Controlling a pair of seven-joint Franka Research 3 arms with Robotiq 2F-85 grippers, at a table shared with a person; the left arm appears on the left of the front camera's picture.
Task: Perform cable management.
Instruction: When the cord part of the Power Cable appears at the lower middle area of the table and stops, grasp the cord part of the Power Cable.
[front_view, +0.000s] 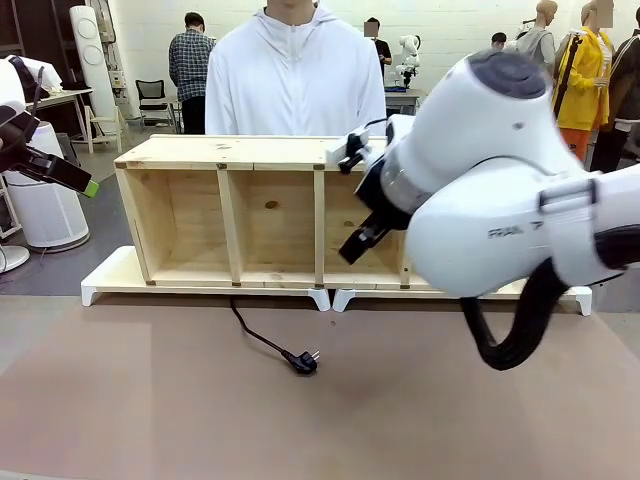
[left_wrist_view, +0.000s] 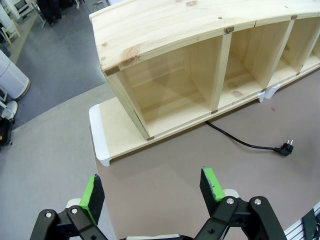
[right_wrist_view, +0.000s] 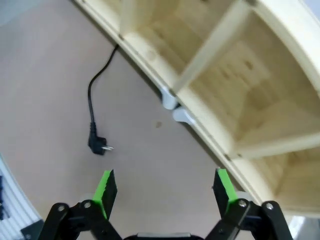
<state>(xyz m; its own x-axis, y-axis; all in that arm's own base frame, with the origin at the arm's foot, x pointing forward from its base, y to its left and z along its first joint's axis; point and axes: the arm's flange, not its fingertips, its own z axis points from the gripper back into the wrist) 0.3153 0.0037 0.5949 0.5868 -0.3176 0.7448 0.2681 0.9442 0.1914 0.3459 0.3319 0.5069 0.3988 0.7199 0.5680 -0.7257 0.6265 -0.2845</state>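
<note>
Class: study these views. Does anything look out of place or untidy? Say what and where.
The black cable strays from under the wooden shelf onto the open table, its plug lying loose and unconnected. Nothing looks spilled or damaged.

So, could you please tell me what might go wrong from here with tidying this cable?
1. The cable vanishes under the wooden shelf; pulling the plug could snag it there or drag the shelf.
2. The plug lies flat on the table, so the open right tool may scrape the surface or slip off.
3. The right arm hangs close to the shelf front and could bump it, with a person just behind.
</note>
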